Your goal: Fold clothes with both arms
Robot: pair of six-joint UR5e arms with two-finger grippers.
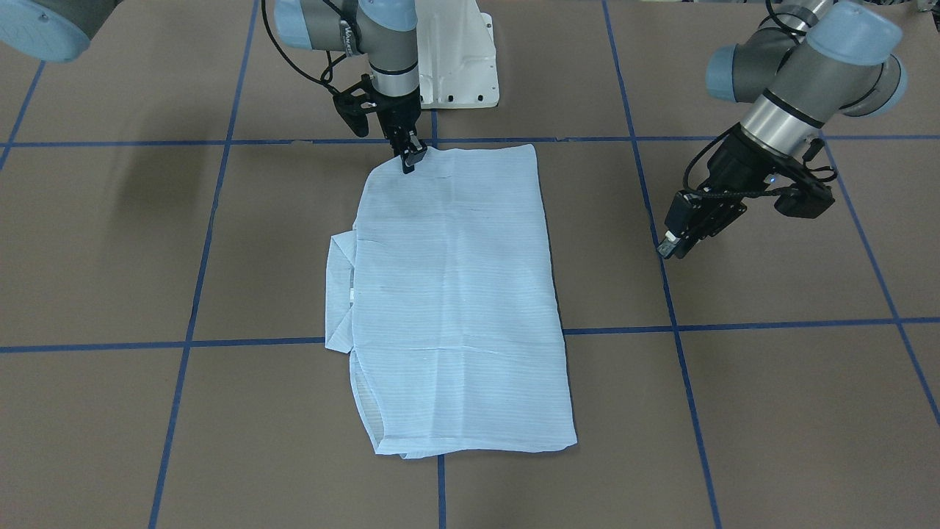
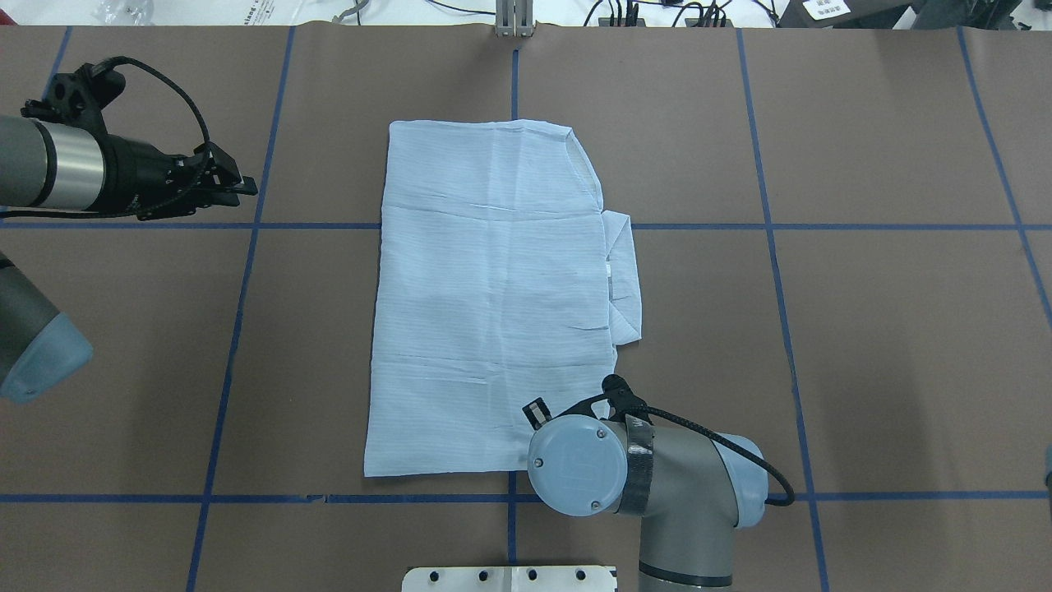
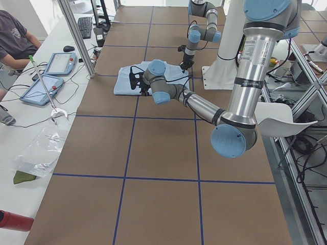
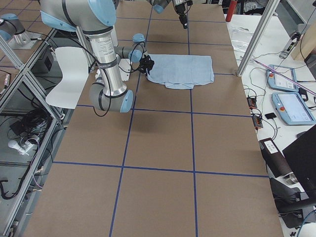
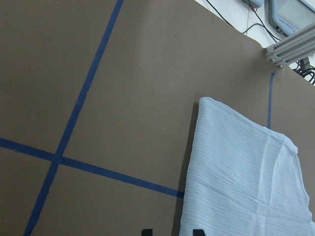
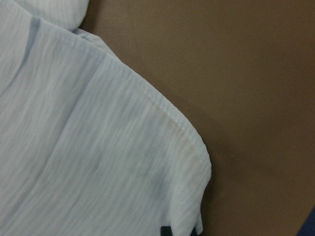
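Item one, shirt (image 2: 493, 304): pale blue with fine stripes, lying flat on the brown table (image 2: 863, 329) as one oblong panel. Taking the overhead view as my dial with 12 o'clock away from my base, the panel sits at the centre with its long axis from 12 to 6. Its collar (image 2: 623, 279) juts out past the 3 o'clock edge. Item two, right gripper (image 1: 408, 160): it is set down on the shirt's 5 o'clock corner, the one nearest my base. The jaws are still part open around the hem there, closing, and my wrist camera shows both black fingertips (image 6: 167, 230), with cloth between them. In the overhead view my own wrist hides this gripper. Item three, left gripper (image 2: 240, 187): it hangs above bare table at about 10 o'clock from the shirt, well apart from it and pointing towards it. Its fingertips (image 5: 146, 231) are parted by a narrow gap showing only table, and nothing is held. Item four, blue tape lines (image 2: 822, 226): they form a grid across the table, and one runs under the shirt from 9 to 3. Item five, white pedestal base (image 2: 509, 578): it sits at 6 o'clock, near the shirt's lower edge.
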